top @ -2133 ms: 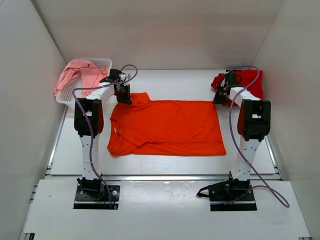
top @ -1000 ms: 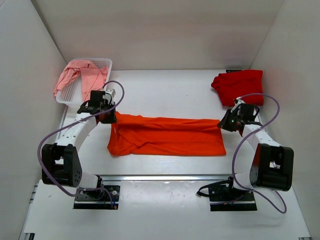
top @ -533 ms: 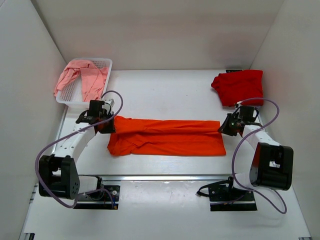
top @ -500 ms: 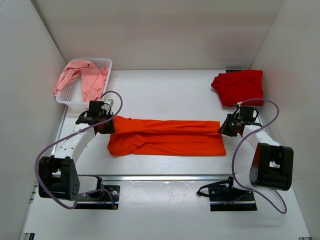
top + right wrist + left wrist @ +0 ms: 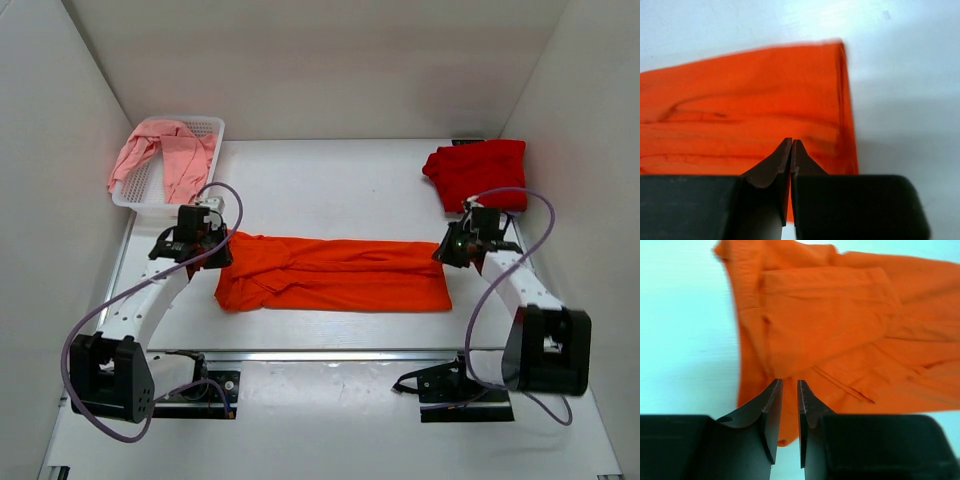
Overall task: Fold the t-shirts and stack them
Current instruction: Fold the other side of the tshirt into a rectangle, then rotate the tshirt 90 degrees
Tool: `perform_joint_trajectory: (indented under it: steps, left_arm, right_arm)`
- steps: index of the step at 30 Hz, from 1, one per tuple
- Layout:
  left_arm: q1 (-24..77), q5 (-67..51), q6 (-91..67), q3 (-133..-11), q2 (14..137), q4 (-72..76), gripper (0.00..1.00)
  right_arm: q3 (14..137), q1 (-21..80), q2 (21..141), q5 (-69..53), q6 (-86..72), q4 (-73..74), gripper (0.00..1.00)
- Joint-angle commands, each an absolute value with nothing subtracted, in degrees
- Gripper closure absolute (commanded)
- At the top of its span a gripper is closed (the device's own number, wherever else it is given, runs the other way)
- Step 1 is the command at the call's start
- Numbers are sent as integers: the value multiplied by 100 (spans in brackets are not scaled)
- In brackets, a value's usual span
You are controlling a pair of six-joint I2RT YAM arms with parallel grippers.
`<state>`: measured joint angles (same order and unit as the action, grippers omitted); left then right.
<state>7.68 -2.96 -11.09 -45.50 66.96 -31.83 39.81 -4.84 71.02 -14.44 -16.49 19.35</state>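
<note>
Orange t-shirt (image 5: 335, 272) lay folded at centre. Left gripper (image 5: 789, 385) at its left end stood slightly parted, empty; right gripper (image 5: 791, 142) at its right end was closed tight, any hold unclear. Red t-shirt (image 5: 476, 172) sat far right, pink t-shirt (image 5: 160, 152) in the far-left basket (image 5: 210, 127).

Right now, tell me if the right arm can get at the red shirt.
Probably yes. The red shirt lies just beyond the right gripper, bare table between them, nothing on top. Shut jaws must open first.
</note>
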Motion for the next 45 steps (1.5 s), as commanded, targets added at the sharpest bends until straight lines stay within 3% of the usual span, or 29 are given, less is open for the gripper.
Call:
perform_joint_trajectory:
  steps: [1, 7, 15, 21, 24, 27, 31, 34, 38, 42, 45]
  left_arm:
    - [1194, -430, -1484, -4518, 6679, -2998, 71]
    - [1538, -528, -1924, -4228, 7399, -2566, 74]
    - [2029, -123, -2004, -4586, 8742, -2399, 78]
    - [2048, -149, -1846, -6545, 10647, -2759, 80]
    - [1995, -210, -1583, -8337, 11773, -3426, 81]
    - [2013, -324, -1372, -10375, 13046, -4226, 84]
    - [1960, -483, -950, -14651, 15217, -6009, 84]
    - [1784, -940, -1098, -13984, 15012, -5257, 84]
    - [1837, -879, -1019, -14931, 15441, -5265, 80]
    - [1907, -1055, -1203, -14416, 15293, -4493, 81]
    - [1916, -1195, -1248, -14738, 15547, -4421, 81]
  right_arm:
    - [4745, -299, 7900, -1599, -1205, 1652, 100]
    - [5756, -132, 9324, -1837, -950, 2064, 100]
    - [5415, 359, 9413, -1400, -1265, 2626, 100]
    - [5046, 475, 9396, -1063, -1942, 2909, 100]
    - [4791, 667, 9343, -959, -2223, 3014, 100]
    - [4423, 1150, 9107, -931, -2758, 2919, 100]
    - [4070, 2038, 8702, -792, -3680, 2769, 100]
    - [3868, 2697, 8465, -791, -4173, 2506, 100]
    - [3578, 3610, 8393, -756, -4798, 1909, 100]
    - [3428, 4217, 8551, -844, -5404, 1232, 100]
    - [3532, 4657, 8779, -791, -5555, 889, 100]
